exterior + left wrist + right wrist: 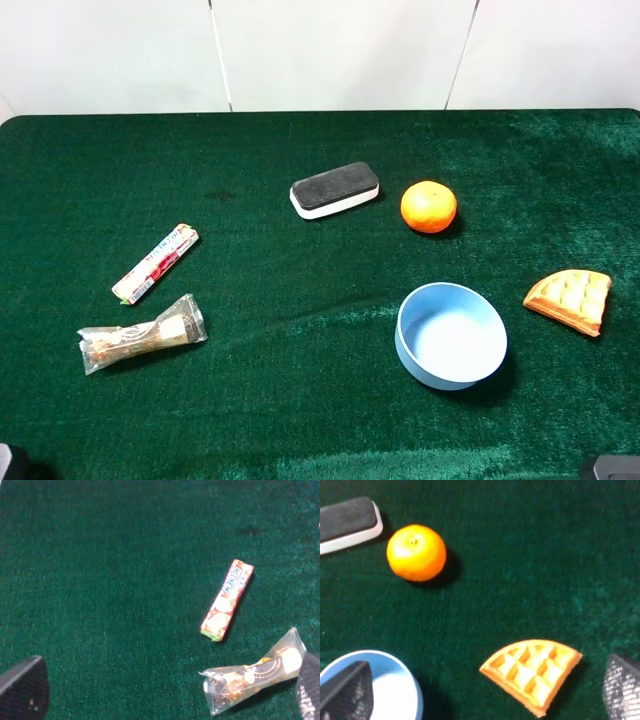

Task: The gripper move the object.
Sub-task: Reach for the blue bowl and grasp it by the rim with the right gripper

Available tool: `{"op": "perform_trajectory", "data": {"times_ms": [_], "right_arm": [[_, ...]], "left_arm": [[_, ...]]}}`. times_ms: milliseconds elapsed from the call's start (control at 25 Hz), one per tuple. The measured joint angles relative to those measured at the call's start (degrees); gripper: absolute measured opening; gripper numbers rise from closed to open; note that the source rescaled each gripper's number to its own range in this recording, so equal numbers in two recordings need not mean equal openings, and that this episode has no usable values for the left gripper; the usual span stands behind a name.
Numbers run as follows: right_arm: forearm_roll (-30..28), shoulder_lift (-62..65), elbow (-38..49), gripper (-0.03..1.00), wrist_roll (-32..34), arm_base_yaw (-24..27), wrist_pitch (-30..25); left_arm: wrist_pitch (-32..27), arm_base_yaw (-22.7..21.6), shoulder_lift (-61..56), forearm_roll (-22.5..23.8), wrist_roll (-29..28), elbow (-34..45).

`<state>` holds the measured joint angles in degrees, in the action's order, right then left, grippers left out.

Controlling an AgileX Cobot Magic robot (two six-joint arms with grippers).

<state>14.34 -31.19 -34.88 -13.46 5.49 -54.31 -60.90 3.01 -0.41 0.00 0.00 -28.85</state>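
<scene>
My right gripper [484, 692] hangs wide open and empty, the light blue bowl [380, 655] under one finger, so I should straddle its rim before closing.

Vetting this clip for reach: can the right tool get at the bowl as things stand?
Likely yes: the bowl stands empty, apart from the waffle and orange, with the open right tool near it.

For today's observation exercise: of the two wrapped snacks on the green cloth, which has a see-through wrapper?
The crinkled packet nearer the front edge; its brown contents show through. The candy stick has a printed red wrapper.
</scene>
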Motion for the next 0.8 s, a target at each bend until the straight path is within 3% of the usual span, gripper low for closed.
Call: {"op": "perform_trajectory", "data": {"times_ms": [160, 560, 800], "right_arm": [[1.94, -4.48, -0.08, 1.00, 0.53, 0.00, -0.56], [2.43, -9.19, 0.00, 1.00, 10.66, 0.00, -7.17], [2.38, -10.89, 4.13, 1.00, 13.46, 0.00, -7.09]], "left_arm": [[0.00, 0.00, 0.00, 0.00, 0.00, 0.00], [0.00, 0.00, 0.00, 0.00, 0.00, 0.00], [0.00, 0.00, 0.00, 0.00, 0.00, 0.00]]}}
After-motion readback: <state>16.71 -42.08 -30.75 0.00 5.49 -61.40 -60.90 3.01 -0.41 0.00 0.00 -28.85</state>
